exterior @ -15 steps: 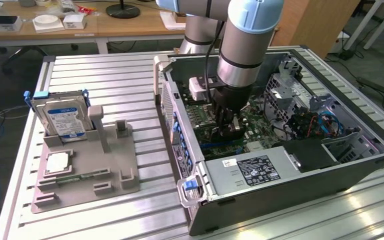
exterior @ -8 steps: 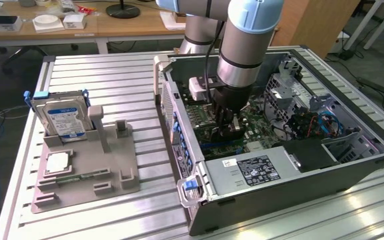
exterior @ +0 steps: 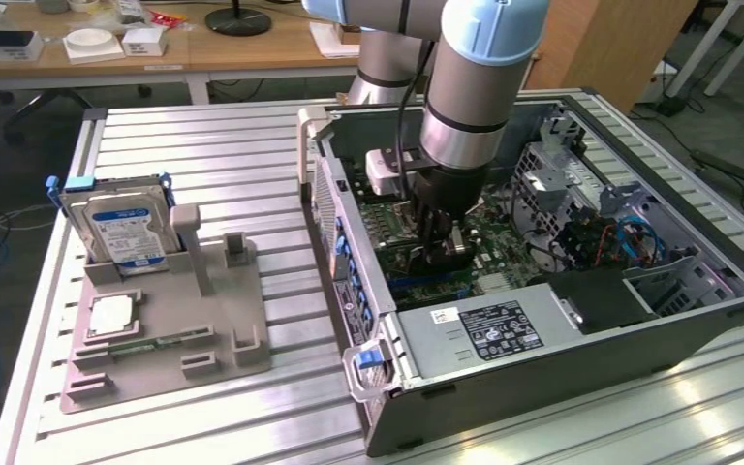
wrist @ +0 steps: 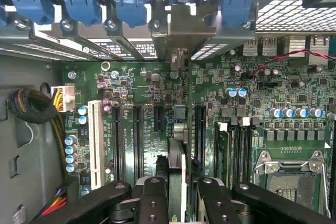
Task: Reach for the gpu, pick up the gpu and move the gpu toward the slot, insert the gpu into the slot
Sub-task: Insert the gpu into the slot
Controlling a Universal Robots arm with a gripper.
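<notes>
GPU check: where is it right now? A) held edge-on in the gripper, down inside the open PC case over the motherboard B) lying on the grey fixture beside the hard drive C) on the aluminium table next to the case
A: the gripper clamps the gpu edge-on above the motherboard, inside the PC case.

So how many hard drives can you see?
1. The hard drive stands upright in the grey holder, to the exterior view's left of the computer case. Others may be hidden inside it.

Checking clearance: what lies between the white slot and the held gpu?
Empty black slots on the motherboard, beside the gpu, in the wrist view.
</notes>
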